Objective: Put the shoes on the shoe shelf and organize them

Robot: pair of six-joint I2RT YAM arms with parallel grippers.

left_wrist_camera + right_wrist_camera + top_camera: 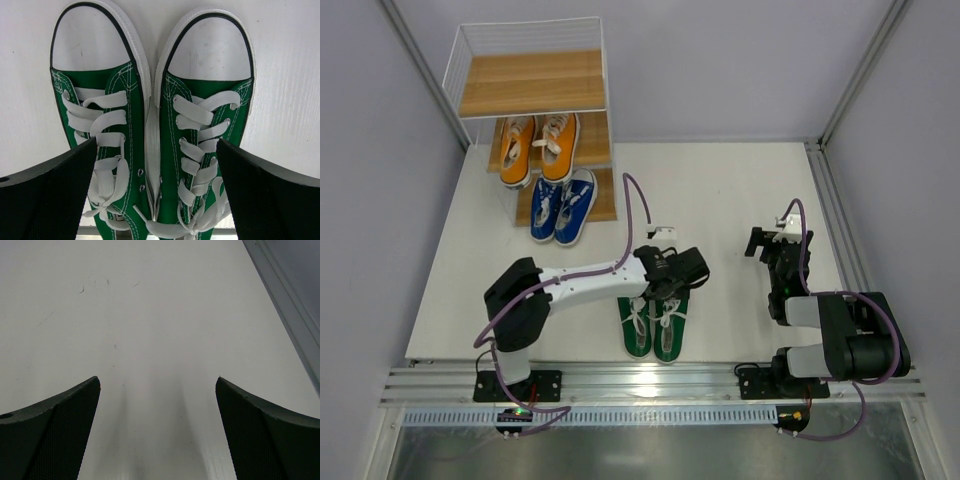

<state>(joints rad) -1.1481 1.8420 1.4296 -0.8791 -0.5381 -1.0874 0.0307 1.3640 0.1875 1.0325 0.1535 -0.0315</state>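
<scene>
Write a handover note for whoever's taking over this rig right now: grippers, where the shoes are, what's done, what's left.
Left gripper: open, above the green pair, a finger on either side, nothing gripped.
Right gripper: open over the table, holding nothing.
Shelf: orange pair on the middle tier, blue pair on the bottom tier.
Done: two pairs shelved.
Left: the green pair, side by side on the table at the near edge; the top tier looks like its spot.
</scene>
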